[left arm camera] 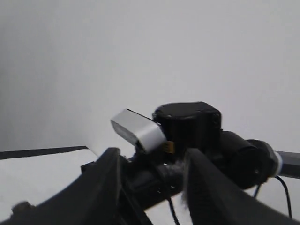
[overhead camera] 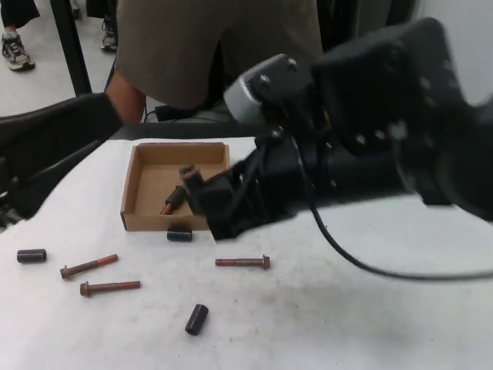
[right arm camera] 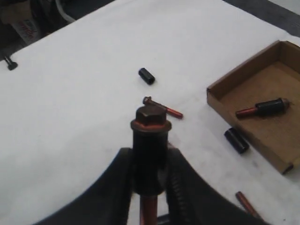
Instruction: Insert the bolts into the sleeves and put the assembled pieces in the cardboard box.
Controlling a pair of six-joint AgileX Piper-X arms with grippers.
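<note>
- High view: my right claw (overhead camera: 187, 185) is hovering at the near right corner of the cardboard box (overhead camera: 146, 222), and my own arm is hiding that corner. One finished piece (overhead camera: 171, 202) is lying inside, though from here I am struggling to tell it from my load. Loose bolts (overhead camera: 243, 262) and loose sleeves (overhead camera: 196, 318) are lying on the white bench (overhead camera: 347, 308).
- Left wrist view: my left claw (left arm camera: 152, 159) is hanging spread and empty, its fingers framing my other arm's housing.
- Right wrist view: my right claw is pinching the assembled piece (right arm camera: 150, 150) by its black sleeve, with the bolt head (right arm camera: 150, 117) up and the shank poking out below. The box is lying off to the side, not under the piece.
- As I judge it, I should be carrying the piece over the wall and clear of the finished one. I should be lowering it close to the floor before spreading my fingers, so it is not bouncing out.
- The shank's lower end and the box's far side are running out of frame.
</note>
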